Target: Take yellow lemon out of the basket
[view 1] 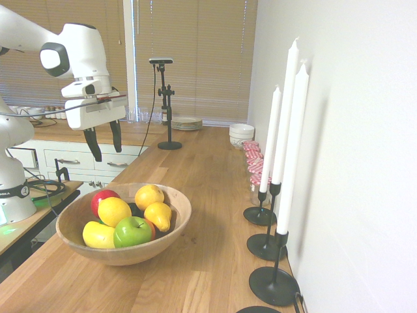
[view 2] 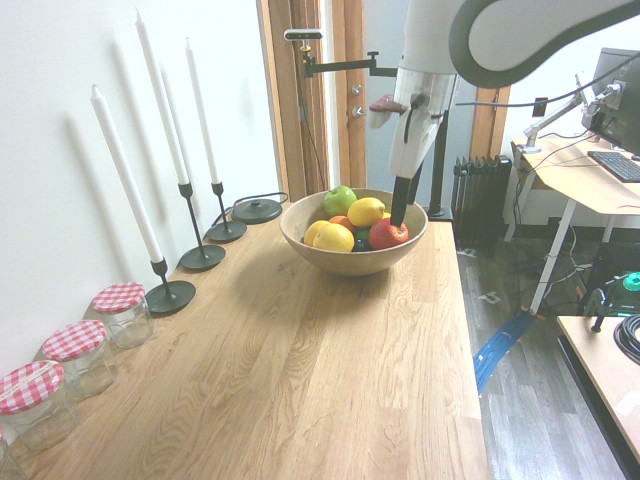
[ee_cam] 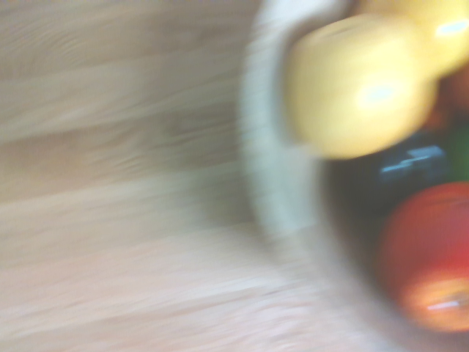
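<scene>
The basket is a wide light-wood bowl on the counter, holding several fruits. The yellow lemon lies in its middle, between a red apple and a green apple. A second round yellow fruit sits by the far rim. My gripper hangs open and empty well above the far left side of the basket, over the red apple. The blurred wrist view shows the rim, yellow fruit and the red apple.
A pear-shaped yellow fruit and a paler elongated one also lie in the basket. Three black candlesticks with tall white candles stand along the wall. Jars with red checked lids and stacked bowls sit further along the counter.
</scene>
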`<state>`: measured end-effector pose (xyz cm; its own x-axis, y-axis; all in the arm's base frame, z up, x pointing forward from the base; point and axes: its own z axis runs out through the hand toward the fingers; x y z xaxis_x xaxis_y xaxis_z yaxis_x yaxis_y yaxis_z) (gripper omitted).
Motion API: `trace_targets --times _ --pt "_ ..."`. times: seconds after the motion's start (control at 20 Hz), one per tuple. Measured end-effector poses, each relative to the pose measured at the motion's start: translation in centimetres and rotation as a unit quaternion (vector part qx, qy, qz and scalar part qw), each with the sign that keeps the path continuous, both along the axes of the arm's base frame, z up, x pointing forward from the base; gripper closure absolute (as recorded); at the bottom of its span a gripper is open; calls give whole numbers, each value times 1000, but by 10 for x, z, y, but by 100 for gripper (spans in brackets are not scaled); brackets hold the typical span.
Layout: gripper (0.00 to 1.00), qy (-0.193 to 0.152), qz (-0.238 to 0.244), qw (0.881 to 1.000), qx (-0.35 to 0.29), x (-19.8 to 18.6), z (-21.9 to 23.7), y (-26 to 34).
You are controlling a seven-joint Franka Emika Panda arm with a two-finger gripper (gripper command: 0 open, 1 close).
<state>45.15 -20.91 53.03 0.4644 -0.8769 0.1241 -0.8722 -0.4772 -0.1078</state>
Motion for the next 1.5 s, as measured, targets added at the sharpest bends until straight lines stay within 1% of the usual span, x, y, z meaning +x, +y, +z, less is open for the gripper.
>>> trace_targets --times 0.25,0.45,0.65,0.75,0.9,1.1,1.5 --pt "0 7 -17 1000 3 11 9 -62" --pt "0 13 -1 1000 1 29 1 -102" --pt "0 23 0 1000 8 43 -3 -136" --pt "0 28 10 1000 7 51 -6 -149" --pt "0 38 29 999 -1 67 -17 -160" --pt "0 50 37 998 4 82 -36 -165" --pt "0 63 35 997 23 82 -63 -175"
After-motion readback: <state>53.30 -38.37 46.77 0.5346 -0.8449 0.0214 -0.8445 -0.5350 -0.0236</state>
